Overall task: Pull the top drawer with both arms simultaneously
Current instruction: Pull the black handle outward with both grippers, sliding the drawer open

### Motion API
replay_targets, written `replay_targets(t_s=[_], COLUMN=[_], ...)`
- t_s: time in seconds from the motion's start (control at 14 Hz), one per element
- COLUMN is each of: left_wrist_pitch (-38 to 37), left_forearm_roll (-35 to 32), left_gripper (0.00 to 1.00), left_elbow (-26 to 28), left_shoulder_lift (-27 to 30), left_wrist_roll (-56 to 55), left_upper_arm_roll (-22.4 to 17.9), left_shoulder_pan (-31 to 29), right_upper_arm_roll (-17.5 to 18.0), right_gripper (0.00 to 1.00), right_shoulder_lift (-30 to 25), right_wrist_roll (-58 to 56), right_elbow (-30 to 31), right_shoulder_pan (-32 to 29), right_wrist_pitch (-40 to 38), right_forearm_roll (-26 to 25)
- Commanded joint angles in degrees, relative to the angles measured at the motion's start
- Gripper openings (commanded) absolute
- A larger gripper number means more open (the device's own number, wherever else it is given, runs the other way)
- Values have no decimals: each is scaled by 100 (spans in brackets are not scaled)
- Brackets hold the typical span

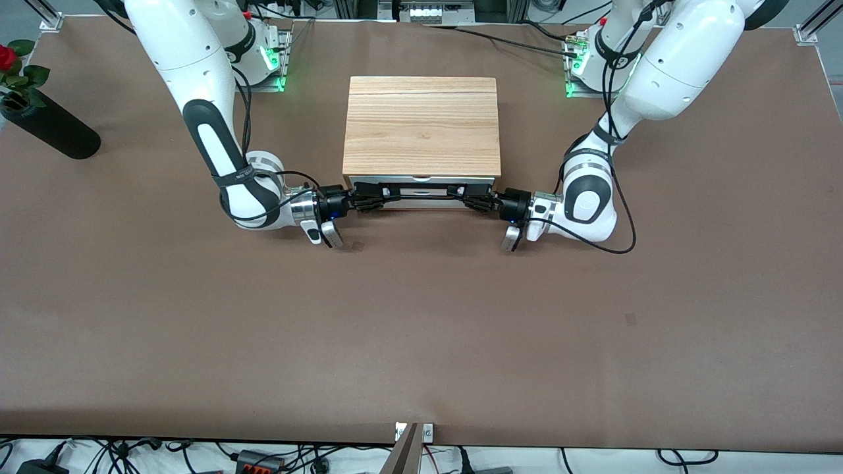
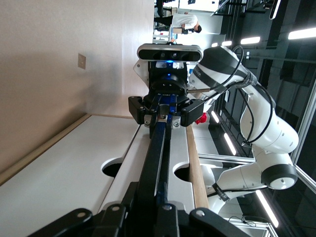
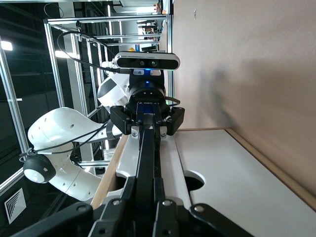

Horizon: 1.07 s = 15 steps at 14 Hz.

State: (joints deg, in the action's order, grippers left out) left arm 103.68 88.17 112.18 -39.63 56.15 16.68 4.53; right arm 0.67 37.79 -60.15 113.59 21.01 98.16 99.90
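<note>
The light-wood cabinet (image 1: 421,125) stands mid-table between the two arms. Its top drawer (image 1: 421,202) shows a white front panel with a long thin black bar handle (image 1: 421,195). My right gripper (image 1: 377,197) is shut on the handle's end toward the right arm's side. My left gripper (image 1: 469,197) is shut on the other end. In the left wrist view the handle (image 2: 157,158) runs from my left gripper (image 2: 159,210) to the right gripper (image 2: 167,112). In the right wrist view the handle (image 3: 146,153) runs from my right gripper (image 3: 148,207) to the left gripper (image 3: 147,121). The drawer's inside is hidden.
A black vase (image 1: 49,125) with a red rose stands at the right arm's end of the table, well away from the cabinet. Brown tabletop (image 1: 421,329) stretches in front of the drawer toward the front camera. Cables hang from both wrists.
</note>
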Motion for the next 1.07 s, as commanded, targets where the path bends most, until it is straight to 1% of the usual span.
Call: replay_targets(t_s=[0.0, 0.21, 0.36, 0.57, 1.0], left_wrist_pitch=[12, 30, 30, 56, 188], left_forearm_roll=[323, 323, 323, 323, 306], left_gripper=[17, 17, 16, 17, 17], left_elbow=[-301, -495, -600, -829, -1488], left_shoulder_lift=[-194, -221, -273, -361, -712], left_wrist_roll=[-104, -139, -139, -227, -245], left_upper_arm_roll=[28, -24, -33, -33, -33], left_shoulder_pan=[-31, -84, -119, -189, -190], right_upper_arm_roll=[21, 21, 21, 12, -14], right_gripper=[14, 14, 14, 14, 14], right_shoulder_lift=[-184, -184, -132, 201, 676], right_wrist_roll=[-23, -23, 46, 73, 152], right_elbow=[146, 102, -82, -530, -1294], right_shoulder_pan=[-9, -18, -27, -44, -150], right_wrist_pitch=[-26, -17, 36, 36, 36], right_forearm_roll=[56, 56, 65, 91, 170])
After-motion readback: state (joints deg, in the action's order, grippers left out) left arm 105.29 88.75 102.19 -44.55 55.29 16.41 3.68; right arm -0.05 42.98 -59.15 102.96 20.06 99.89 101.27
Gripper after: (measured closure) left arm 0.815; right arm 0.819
